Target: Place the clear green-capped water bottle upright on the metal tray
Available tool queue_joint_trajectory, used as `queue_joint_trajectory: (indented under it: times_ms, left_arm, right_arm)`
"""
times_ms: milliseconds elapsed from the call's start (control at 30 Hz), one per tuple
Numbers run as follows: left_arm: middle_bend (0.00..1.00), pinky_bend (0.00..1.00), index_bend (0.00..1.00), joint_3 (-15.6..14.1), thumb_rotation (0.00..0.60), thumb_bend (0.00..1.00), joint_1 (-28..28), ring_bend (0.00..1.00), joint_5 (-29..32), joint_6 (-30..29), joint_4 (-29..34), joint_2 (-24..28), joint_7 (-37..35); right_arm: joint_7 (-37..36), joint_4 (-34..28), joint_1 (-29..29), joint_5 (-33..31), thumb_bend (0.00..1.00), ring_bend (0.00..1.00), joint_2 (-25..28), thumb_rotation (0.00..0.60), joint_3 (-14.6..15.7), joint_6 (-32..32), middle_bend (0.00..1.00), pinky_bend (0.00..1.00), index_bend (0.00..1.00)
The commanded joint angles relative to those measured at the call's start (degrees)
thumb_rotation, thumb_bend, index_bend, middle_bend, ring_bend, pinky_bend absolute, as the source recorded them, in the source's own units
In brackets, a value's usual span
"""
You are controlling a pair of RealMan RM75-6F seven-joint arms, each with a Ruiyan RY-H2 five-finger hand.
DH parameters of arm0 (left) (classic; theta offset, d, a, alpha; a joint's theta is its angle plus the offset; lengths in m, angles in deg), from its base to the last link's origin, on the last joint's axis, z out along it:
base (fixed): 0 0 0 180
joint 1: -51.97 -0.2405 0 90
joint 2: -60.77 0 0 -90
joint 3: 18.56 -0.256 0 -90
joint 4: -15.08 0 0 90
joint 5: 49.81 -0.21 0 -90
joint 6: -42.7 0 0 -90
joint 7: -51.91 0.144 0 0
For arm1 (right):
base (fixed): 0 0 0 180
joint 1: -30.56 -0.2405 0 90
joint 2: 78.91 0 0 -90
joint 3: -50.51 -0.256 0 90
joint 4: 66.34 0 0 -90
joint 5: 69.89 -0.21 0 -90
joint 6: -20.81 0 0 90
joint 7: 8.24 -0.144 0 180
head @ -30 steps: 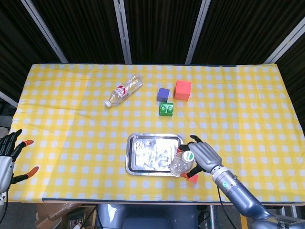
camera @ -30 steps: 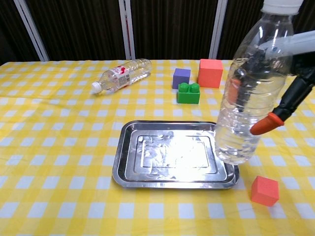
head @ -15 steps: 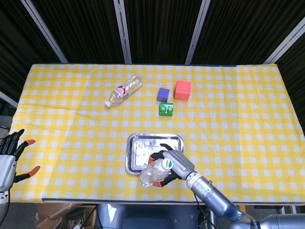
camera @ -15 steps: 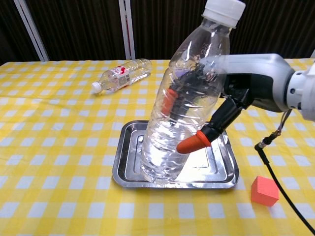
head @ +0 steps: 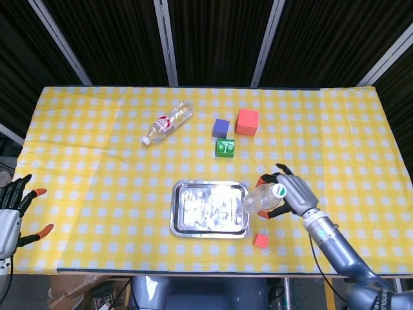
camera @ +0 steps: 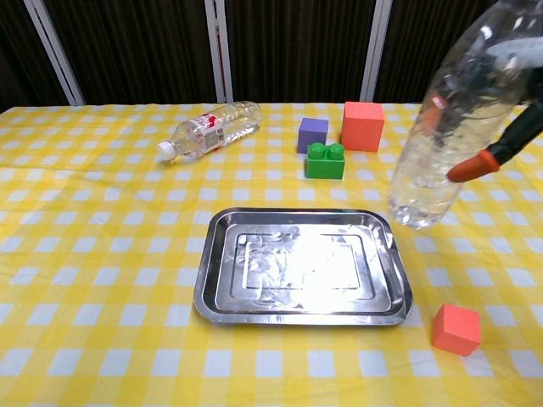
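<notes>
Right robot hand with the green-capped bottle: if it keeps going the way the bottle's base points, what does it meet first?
Probably the metal tray: the right robot hand holds the green-capped bottle tilted beside the tray's right edge, base toward it. Height above it is unclear.

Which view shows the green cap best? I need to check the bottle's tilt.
Head view: the green cap shows clearly atop the bottle that the right hand holds tilted beside the tray. Chest view cuts the cap off, showing only the bottle's body.
</notes>
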Motion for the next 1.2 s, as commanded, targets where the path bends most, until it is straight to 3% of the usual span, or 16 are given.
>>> queue_joint_trajectory:
  times_ms: [33,233,400,500,733,967,1067,1200]
  left_arm:
    - [0.0,0.0,0.24,0.01,0.6,0.19,-0.04,0.0,0.03,-0.05,0.07,0.0,-0.01]
    - [0.01,0.0,0.24,-0.1,0.6,0.18,0.15,0.0,-0.02,0.35,0.17,-0.16,0.36]
    - [0.01,0.0,0.24,0.03,0.6,0.18,0.11,0.0,0.12,0.21,0.11,-0.2,0.45]
    - [0.01,0.0,0.24,0.02,0.6,0.19,0.12,0.0,0.02,0.15,0.08,-0.14,0.27]
    - [0.01,0.0,0.24,0.02,0.6,0.18,-0.01,0.0,-0.22,-0.24,0.15,0.25,-0.85]
    - [0.01,0.0,0.24,-0.12,0.6,0.19,0.04,0.0,-0.34,-0.06,-0.31,0.52,-1.72]
    - [0.01,0.0,0.24,-0.13,0.6,0.18,0.04,0.0,-0.43,-0.12,-0.36,0.63,-2.0]
    - [0.01,0.0,0.24,-0.08,0.6,0.18,-0.13,0.0,-0.33,-0.41,-0.31,0.83,-2.44]
  right_arm:
    - [-5.13,3.11,3.12,3.26,0.2,0.33,7.22,0.6,0.19,1.88,0.58,0.0,0.74]
    - [-8.4,4.15,3.73,5.63,0.2,0.33,10.32,0.6,0.2,4.24,0.58,0.0,0.74]
    - [-10.12,1.91,2.52,7.06,0.2,0.33,8.03,0.6,0.01,6.82,0.58,0.0,0.74]
    - [-7.35,0.31,0.37,6.6,0.2,0.33,5.45,0.6,-0.18,8.19,0.58,0.0,0.74]
    - [3.38,-6.98,-5.68,-0.24,0.2,0.33,-2.2,0.6,-1.01,7.36,0.58,0.0,0.74]
    - [15.44,-11.28,-12.26,-11.14,0.2,0.33,-11.7,0.6,-1.22,1.2,0.58,0.0,0.74]
    - [17.73,-11.53,-13.03,-13.85,0.2,0.33,-12.09,0.6,-0.86,-0.93,0.58,0.0,0.74]
    - [17.44,-10.68,-11.33,-15.58,0.2,0.33,-8.54,0.6,0.1,-2.98,0.58,0.0,0.74]
